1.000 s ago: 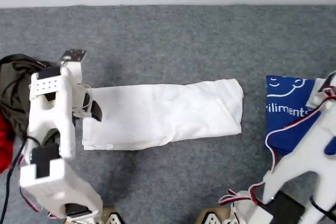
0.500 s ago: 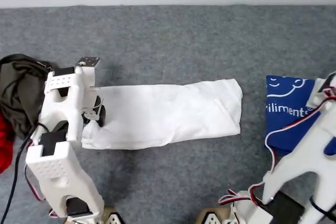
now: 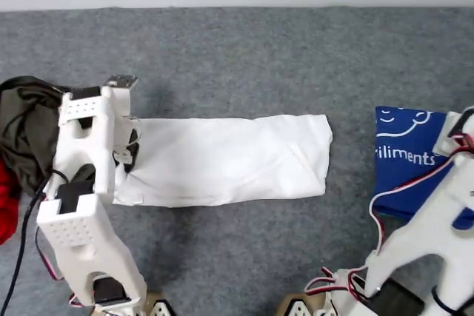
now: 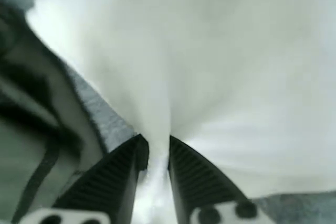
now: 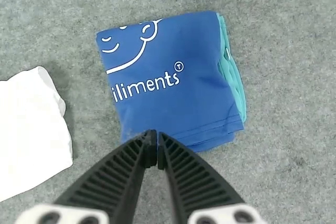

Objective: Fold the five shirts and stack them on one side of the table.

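The left gripper [image 4: 156, 148] pinches a fold of the white shirt [image 3: 229, 159] between its fingertips, at that shirt's end nearest the arm. From the pinch the shirt stretches away as a long folded band across the grey table [image 3: 244, 57] toward the right arm. Behind the left gripper, on the side away from the white shirt, an olive shirt [image 3: 26, 131] lies crumpled with a red shirt [image 3: 6, 209] beside it. The right gripper [image 5: 154, 142] has its jaws pressed together with only a thin slit between them; its tips are over the near edge of the folded blue shirt [image 5: 168, 82]. They do not touch it. The blue shirt rests on a teal shirt [image 5: 233, 82], whose edge shows along one side.
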{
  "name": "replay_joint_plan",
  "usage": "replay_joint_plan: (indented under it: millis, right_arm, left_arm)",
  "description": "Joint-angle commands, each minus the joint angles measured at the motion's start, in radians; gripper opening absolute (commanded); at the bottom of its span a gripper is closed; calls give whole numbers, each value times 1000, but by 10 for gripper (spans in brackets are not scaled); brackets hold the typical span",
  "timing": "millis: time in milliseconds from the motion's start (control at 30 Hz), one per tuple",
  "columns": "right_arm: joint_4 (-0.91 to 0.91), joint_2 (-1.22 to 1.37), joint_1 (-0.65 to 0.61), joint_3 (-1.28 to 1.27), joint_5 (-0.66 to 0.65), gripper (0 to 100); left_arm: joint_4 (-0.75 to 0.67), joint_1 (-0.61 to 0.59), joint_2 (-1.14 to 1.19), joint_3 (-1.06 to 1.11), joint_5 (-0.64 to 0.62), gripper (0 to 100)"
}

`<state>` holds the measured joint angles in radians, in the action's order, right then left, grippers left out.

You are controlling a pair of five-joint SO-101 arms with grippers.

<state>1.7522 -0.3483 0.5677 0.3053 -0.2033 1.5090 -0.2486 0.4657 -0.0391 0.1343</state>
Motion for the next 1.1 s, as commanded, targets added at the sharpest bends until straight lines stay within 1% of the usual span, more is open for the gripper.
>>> replay_joint_plan:
  millis: [0, 133, 233, 333, 433, 567, 733, 867, 933, 1067]
  right_arm:
    - [38, -33, 10, 44, 5, 9]
    - [38, -27, 10, 44, 9, 9]
    - [38, -25, 10, 43, 11, 9]
    - [38, -28, 8, 3, 12, 9]
    - [38, -35, 8, -55, 12, 9]
    - [38, -48, 10, -98, 12, 9]
    - [31, -102, 5, -138, 12, 9]
    - [28, -130, 8, -196, 8, 9]
    - [28, -148, 8, -224, 6, 9]
    - [27, -179, 8, -262, 6, 9]
  left_arm:
    - [98, 12, -138, -108, 9, 13]
    - [166, 89, -279, -137, 9, 13]
    - [201, 184, -339, -137, 9, 13]
    - [207, 290, -362, -137, 8, 13]
    - [196, 393, -361, -137, -2, 13]
    - [118, 512, -361, -142, -54, 13]
    - [84, 683, -361, -183, -55, 13]
    - [48, 764, -359, -205, -72, 13]
    - [20, 783, -359, -209, -94, 13]
    - [-12, 804, -345, -211, -97, 13]
